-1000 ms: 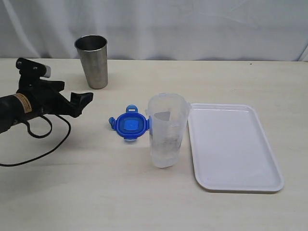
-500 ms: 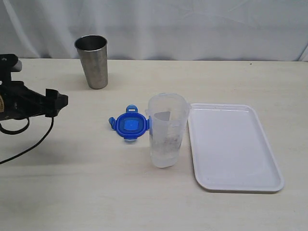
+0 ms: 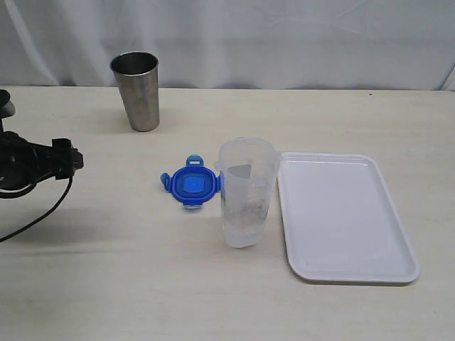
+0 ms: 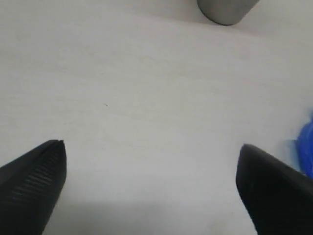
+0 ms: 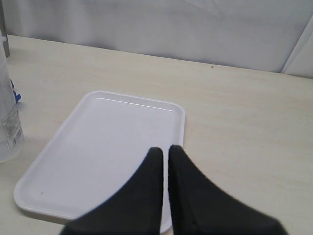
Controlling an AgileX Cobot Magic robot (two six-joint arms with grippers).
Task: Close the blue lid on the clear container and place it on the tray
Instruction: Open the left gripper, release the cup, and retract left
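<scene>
The blue lid point(image 3: 193, 184) lies flat on the table, just left of the clear container point(image 3: 247, 192), which stands upright beside the white tray's point(image 3: 341, 220) left rim. My left gripper point(image 3: 67, 160) is at the far left edge of the exterior view, well away from the lid; its fingers are spread wide over bare table point(image 4: 151, 161), so it is open and empty. A sliver of the blue lid point(image 4: 307, 147) shows at the left wrist view's edge. My right gripper point(image 5: 165, 151) is shut, empty, held up in front of the tray point(image 5: 105, 142); the arm is out of the exterior view.
A stainless-steel cup point(image 3: 137, 91) stands at the back left of the table, its base showing in the left wrist view point(image 4: 226, 11). A black cable point(image 3: 32, 220) trails from the left arm. A white curtain hangs behind the table.
My left arm has drawn back to the left, away from the lid. Lid, container and tray have not moved.
</scene>
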